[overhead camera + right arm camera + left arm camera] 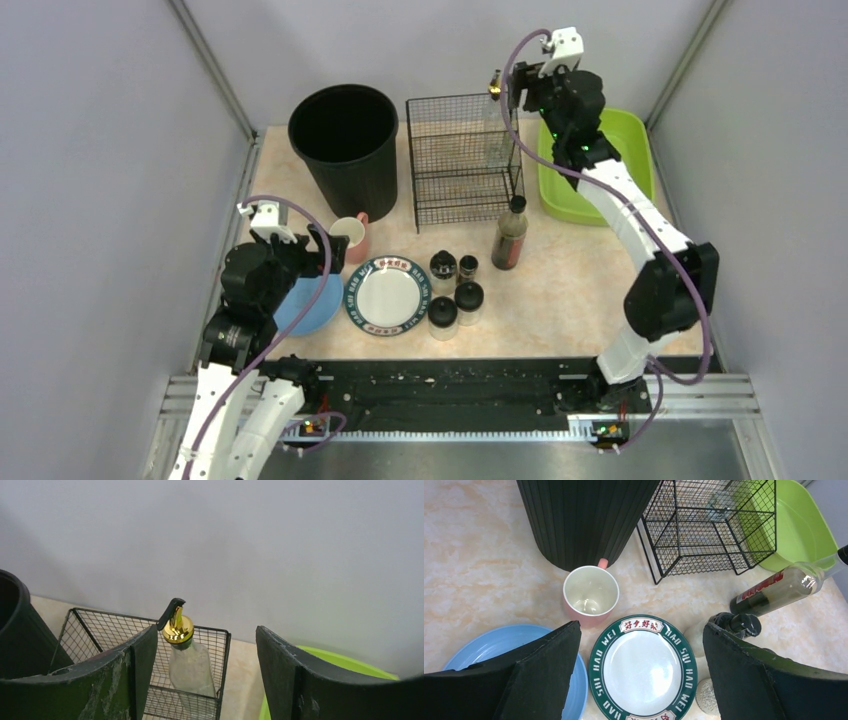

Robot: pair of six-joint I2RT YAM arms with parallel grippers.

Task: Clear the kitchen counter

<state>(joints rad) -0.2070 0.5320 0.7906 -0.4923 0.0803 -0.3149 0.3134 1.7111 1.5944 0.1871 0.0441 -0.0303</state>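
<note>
Your kitchen counter (pixel 570 290) spans the whole bay, and it's crowded. Left gripper (pixel 641 640) hangs wide open over the plate (pixel 642 672), likely lining up a pick. Right gripper (pixel 205 640) gapes empty at the wire rack (pixel 460 160); its wrist view and the top view show the gold-spouted bottle (pixel 190 665) standing in it.

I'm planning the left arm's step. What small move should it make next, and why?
Probably lower the left gripper toward the green-rimmed plate: its jaws stand open and empty, and the plate lies flat on the kitchen counter, centred between them in the wrist view, not yet cleared.
</note>
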